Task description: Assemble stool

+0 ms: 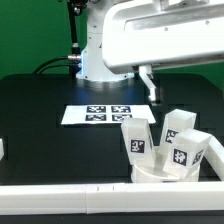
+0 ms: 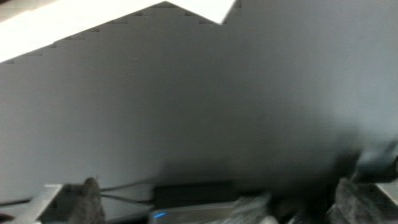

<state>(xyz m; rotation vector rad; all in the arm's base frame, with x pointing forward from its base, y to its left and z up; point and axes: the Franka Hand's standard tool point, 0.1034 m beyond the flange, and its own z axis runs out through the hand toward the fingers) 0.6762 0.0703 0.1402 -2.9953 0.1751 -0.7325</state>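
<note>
The Panda arm's gripper [image 1: 148, 85] hangs above the black table [image 1: 40, 110], its two fingers [image 1: 153, 88] pointing down with nothing between them; the jaws stand wide apart and hold no part. In the wrist view the two fingertips [image 2: 71, 200] show as grey blurred shapes far apart at the frame's edge, with a blurred grey surface and dark shapes between them and a white corner [image 2: 178, 12] in the distance, too blurred to name.

Taking the gripper as the centre of a clock face laid on the exterior view, the marker board [image 1: 97, 114] lies flat on the table at about 8 o'clock, near but not under the fingers, its four black-and-white tags facing up. The stool parts sit at about 7 o'clock, well below the gripper in the picture and apart from it. There the round white seat [image 1: 160, 172] rests against the white rail [image 1: 80, 188] that runs along the table's near edge. Three blocky white legs stand up from the seat: one leg [image 1: 137, 138] toward the exterior view's left, a second leg [image 1: 179, 126] behind it, and a third leg [image 1: 186, 153] leaning toward the exterior view's right, each bearing a square tag. Whether the legs are fully seated in their sockets cannot be told. The arm's white base [image 1: 100, 60] rises at about 10 o'clock, behind the board.
</note>
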